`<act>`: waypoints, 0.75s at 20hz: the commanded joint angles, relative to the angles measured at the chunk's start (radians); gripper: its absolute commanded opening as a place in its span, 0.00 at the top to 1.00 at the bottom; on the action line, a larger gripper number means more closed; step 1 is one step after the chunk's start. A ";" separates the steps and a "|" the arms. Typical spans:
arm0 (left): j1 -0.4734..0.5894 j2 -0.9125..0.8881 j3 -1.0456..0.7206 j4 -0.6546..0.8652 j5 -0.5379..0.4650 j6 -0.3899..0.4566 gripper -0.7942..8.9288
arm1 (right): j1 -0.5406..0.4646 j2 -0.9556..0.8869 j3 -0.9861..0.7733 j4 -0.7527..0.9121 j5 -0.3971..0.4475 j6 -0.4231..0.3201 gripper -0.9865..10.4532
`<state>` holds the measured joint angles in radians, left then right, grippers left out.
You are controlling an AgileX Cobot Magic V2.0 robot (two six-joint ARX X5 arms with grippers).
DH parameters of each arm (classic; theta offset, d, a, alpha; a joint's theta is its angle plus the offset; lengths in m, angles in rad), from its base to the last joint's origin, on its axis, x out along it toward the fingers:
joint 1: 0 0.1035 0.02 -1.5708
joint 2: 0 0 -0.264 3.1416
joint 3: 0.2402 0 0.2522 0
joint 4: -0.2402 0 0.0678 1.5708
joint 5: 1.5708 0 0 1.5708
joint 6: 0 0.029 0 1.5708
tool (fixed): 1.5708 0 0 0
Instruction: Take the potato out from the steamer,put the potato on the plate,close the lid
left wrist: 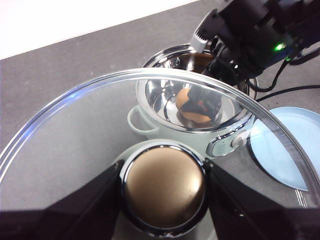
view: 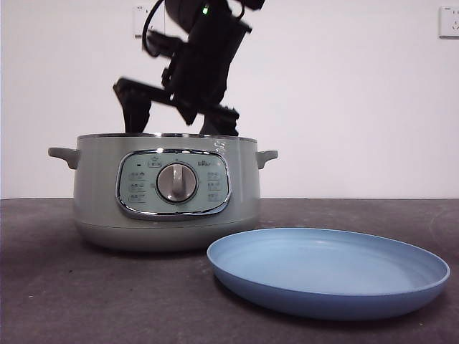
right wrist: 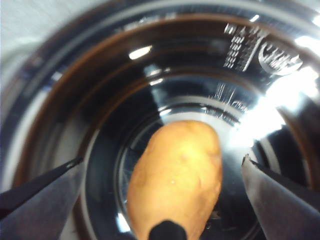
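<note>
The pale green steamer [view: 166, 193] stands open on the table, with the light-blue plate [view: 330, 269] in front of it to the right. The orange-brown potato [right wrist: 177, 177] lies on the shiny bottom of the pot. My right gripper [right wrist: 160, 161] is open, reaching down into the pot with one jaw on each side of the potato, not touching it. In the front view it [view: 176, 122] comes in from above the rim. My left gripper [left wrist: 164, 200] is shut on the round knob [left wrist: 164, 186] of the glass lid [left wrist: 75, 130], held in the air beside the steamer [left wrist: 150, 122].
Dark grey tabletop runs around the pot and plate [left wrist: 285, 145]. A white wall with sockets [view: 449, 21] stands behind. Black cables [left wrist: 290, 90] trail from the right arm near the pot.
</note>
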<state>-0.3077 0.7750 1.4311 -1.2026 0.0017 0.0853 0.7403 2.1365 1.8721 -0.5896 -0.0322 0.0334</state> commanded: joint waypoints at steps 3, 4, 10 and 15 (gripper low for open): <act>0.002 -0.013 0.004 0.019 -0.001 -0.005 0.93 | 0.007 0.047 0.001 0.007 0.016 -0.007 0.38; 0.002 -0.013 0.004 0.019 -0.001 -0.003 0.93 | 0.007 0.051 0.001 0.006 0.016 -0.007 0.43; 0.001 -0.013 0.004 0.019 -0.001 -0.002 0.93 | 0.008 0.052 0.001 -0.021 0.012 -0.005 0.84; 0.001 -0.013 0.004 0.019 0.000 -0.003 0.93 | 0.008 0.036 0.003 0.010 0.017 -0.005 0.93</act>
<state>-0.3077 0.7738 1.4307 -1.2232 0.0021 0.0853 0.7452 2.1658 1.8736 -0.5850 -0.0147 0.0330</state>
